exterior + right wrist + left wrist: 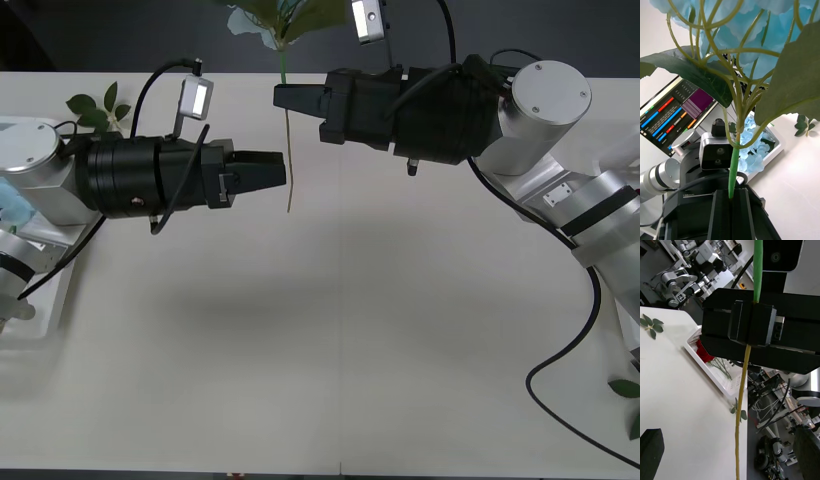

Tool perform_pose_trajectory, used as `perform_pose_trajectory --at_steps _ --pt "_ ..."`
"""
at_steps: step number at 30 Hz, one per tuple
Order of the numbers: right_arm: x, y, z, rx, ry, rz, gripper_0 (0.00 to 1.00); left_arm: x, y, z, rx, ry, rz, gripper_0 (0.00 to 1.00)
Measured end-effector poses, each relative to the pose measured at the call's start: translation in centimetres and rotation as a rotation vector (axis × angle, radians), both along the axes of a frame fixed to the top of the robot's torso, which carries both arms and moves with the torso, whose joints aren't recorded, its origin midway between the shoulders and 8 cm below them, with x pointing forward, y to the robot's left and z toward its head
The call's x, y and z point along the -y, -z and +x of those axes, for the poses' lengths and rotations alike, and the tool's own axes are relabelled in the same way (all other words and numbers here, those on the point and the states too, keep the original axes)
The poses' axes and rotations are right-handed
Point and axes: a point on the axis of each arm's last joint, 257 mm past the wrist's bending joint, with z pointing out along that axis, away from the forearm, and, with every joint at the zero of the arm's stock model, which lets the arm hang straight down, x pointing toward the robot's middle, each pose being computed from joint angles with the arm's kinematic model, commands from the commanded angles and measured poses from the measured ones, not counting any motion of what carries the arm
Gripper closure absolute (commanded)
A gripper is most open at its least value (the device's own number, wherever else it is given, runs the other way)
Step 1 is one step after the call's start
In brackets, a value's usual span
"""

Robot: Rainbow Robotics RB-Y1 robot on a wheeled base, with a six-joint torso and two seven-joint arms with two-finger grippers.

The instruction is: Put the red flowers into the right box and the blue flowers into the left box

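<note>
Above the far middle of the table (330, 340), the right gripper (283, 97) was clenched on the stem of one blue hydrangea (752, 33), and the stem hung down below its black fingers. In the right wrist view the pale-blue head and broad dark leaves stood directly over the gripper. The left gripper (278, 170) was just beside the lower part of this stem, with its fingers (650, 444) spread apart at the two sides and not touching it. The left box (771, 148) lay on the robot's left side of the table and already held blue flowers (752, 144). The right box (711, 365) lay on the other side, at the table's edge, with red roses (703, 352) inside. A loose leaf sprig (100, 108) lay near the left arm.
</note>
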Motion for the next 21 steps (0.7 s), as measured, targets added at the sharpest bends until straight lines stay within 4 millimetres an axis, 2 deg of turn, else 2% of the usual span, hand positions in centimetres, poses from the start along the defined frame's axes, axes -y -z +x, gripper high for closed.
perform_pose_trajectory --at_steps 1,2,3,4,5,9,14,21 --pt "0.0 0.0 0.0 0.000 0.000 0.000 1.00 0.2 0.2 -0.1 -0.004 0.004 0.004 0.32" --pt "0.0 0.0 0.0 0.000 0.000 0.000 1.00 0.5 0.5 -0.3 -0.007 0.010 0.009 0.42" --pt "0.0 0.0 0.0 0.000 0.000 0.000 1.00 0.7 0.7 -0.5 -0.010 0.017 0.014 0.77" --pt "0.0 0.0 0.0 0.000 0.000 0.000 1.00 0.9 0.9 -0.6 -0.012 0.023 0.018 0.93" --pt "0.0 0.0 0.0 0.000 0.000 0.000 1.00 1.0 1.1 -0.7 -0.012 0.027 0.025 1.00" --pt "0.0 0.0 0.0 0.000 0.000 0.000 1.00 1.8 1.5 -0.7 0.006 0.034 0.052 1.00" --pt "0.0 0.0 0.0 0.000 0.000 0.000 1.00 3.0 1.1 -0.7 0.011 0.043 0.032 1.00" --pt "0.0 -0.2 -0.1 -0.008 -0.003 0.009 1.00 3.2 1.0 -0.8 0.010 0.045 0.026 1.00"
